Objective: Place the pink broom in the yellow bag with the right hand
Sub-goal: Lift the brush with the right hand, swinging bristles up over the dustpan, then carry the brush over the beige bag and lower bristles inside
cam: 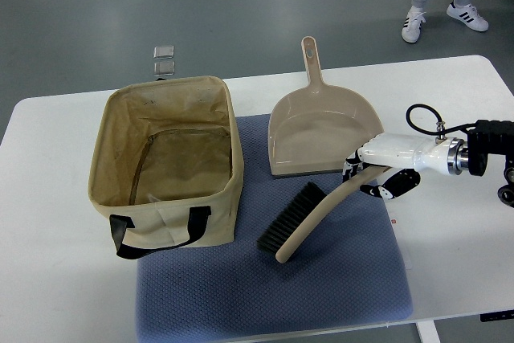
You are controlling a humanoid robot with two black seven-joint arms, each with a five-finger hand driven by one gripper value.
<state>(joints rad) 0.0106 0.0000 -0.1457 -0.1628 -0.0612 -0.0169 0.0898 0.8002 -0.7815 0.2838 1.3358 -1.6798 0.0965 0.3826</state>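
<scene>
My right hand (371,176) pinches the broom (309,218) handle; its brush rests on the mat (321,295). Carrying it toward nine o'clock into the bag (165,158) remains.

Pinkish-beige broom (309,214) lies slanted, bristles left — beside the open tan bag (169,166), upright.

Bag (173,168) mouth wide open, inside bare, so top entry is clear; its walls stand tall all round, and the black handle (157,231) hangs on the 6 o'clock wall. Mat (273,295) bare between bag and brush (299,219), an open lane. Dustpan (323,130) sits at 12 o'clock from the brush, close, blocking that side. Table (454,247) bare at 6 o'clock of the right hand (377,174). Person's feet (444,18) on the floor beyond the far edge, well apart.
</scene>
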